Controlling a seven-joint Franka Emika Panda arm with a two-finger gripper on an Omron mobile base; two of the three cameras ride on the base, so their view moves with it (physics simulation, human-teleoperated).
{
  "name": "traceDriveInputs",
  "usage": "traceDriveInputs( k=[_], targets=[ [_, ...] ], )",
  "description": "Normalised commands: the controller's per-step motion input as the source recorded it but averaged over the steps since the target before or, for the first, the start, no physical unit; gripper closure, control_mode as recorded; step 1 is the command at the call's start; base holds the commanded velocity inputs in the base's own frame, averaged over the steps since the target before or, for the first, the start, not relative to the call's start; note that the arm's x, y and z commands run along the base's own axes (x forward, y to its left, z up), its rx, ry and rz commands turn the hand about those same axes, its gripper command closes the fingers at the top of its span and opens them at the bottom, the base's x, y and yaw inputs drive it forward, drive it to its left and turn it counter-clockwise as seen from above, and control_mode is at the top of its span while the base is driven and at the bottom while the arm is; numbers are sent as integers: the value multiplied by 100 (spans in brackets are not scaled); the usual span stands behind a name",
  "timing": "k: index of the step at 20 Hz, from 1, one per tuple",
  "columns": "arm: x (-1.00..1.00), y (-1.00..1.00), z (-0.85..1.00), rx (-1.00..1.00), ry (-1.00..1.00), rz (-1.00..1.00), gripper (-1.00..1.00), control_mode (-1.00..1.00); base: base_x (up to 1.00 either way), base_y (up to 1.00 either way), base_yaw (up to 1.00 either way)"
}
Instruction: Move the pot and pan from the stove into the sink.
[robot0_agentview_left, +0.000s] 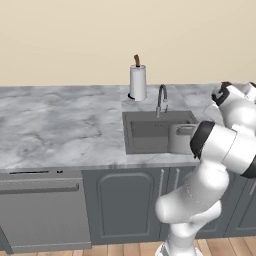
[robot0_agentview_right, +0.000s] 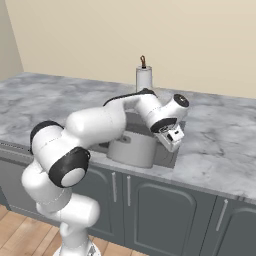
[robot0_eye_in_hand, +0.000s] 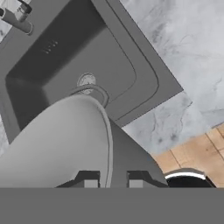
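Hand view shows the tool (robot0_eye_in_hand: 112, 181) clenched on the rim of the pot (robot0_eye_in_hand: 65, 144), its two tips straddling the thin wall, with the pot hanging over the near part of the sink (robot0_eye_in_hand: 144, 74). A pinch on a rim this thin could slip and let the heavy pot tip. The basin floor beyond is open; the faucet (robot0_agentview_left: 162, 98) stands at the back, the marble table (robot0_agentview_left: 60, 130) edges close around.

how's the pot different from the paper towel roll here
The pot is wide, grey metal and hangs over the sink, gripped at its rim by the gripper. The paper towel roll is slim, white, and stands untouched on the counter behind the faucet. Both are upright cylinders.
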Motion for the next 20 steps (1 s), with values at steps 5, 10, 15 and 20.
traceDriveInputs(
  k=[5,10,15,20],
  targets=[
    [8,5,0,-5,-8,-27,100,-100,0,0,0],
    [-3,0,0,-4,-19,-25,100,-100,0,0,0],
    [8,6,0,-4,-16,-24,100,-100,0,0,0],
    [33,25,0,-7,-12,-19,100,-100,0,0,0]
  ],
)
